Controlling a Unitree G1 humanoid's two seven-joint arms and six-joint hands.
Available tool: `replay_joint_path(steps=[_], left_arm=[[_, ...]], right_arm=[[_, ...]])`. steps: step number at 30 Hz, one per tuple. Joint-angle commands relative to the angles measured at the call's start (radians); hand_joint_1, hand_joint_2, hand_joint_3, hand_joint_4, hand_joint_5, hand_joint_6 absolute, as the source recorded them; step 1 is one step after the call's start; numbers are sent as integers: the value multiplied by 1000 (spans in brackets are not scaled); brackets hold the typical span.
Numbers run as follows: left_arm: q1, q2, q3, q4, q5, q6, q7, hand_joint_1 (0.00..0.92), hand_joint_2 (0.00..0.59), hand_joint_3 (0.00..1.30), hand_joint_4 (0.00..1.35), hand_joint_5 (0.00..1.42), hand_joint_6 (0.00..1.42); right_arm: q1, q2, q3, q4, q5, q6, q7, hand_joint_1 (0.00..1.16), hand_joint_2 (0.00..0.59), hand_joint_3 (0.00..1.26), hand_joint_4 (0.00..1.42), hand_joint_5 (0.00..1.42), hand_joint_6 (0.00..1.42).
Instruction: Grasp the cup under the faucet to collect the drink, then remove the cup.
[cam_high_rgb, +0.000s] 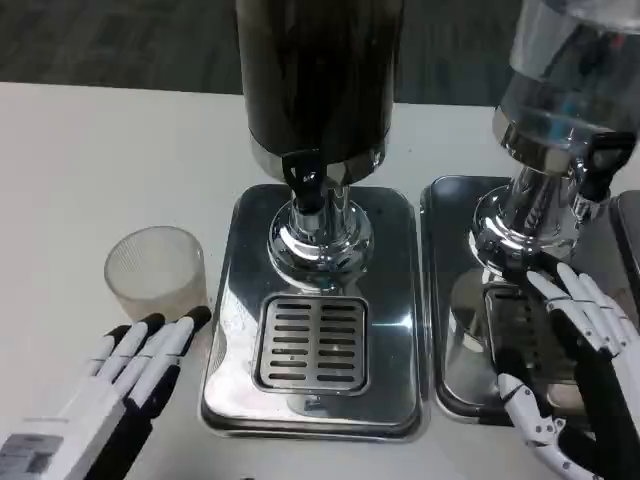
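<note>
A clear ribbed plastic cup (156, 272) stands upright on the white table, left of the dark drink dispenser (318, 80). The dispenser's black faucet (304, 180) hangs over a slotted drip grate (313, 343) on a shiny metal base. My left hand (140, 362) hovers flat just in front of the cup, fingers straight and together, tips close to the cup's base and holding nothing. My right hand (572, 350) hovers open over the second dispenser's tray, fingers spread.
A second dispenser (565, 90) with a clear tank stands at the right on its own metal tray (455, 300). The white table (80, 170) stretches off to the left behind the cup.
</note>
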Motion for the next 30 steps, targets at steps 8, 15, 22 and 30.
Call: replay_joint_path(steps=[8, 15, 22, 30], left_arm=[[2, 16, 13, 43, -56, -3, -18, 0, 64, 0, 0, 0, 0], [15, 8, 35, 56, -86, -21, 5, 0, 64, 0, 0, 0, 0], [36, 3, 42, 63, -109, -46, 14, 0, 64, 0, 0, 0, 0], [32, -25, 70, 135, -135, -178, 117, 0, 63, 0, 0, 0, 0]], right_arm=[[12, 7, -4, -14, -5, -1, 13, 251, 436, 197, 81, 72, 94], [15, 10, -3, -10, 2, -1, 15, 251, 436, 197, 85, 72, 95], [20, 7, -5, -15, 7, -2, 22, 251, 436, 197, 86, 72, 95], [32, 17, -3, -18, 16, -1, 30, 251, 436, 197, 86, 72, 95]])
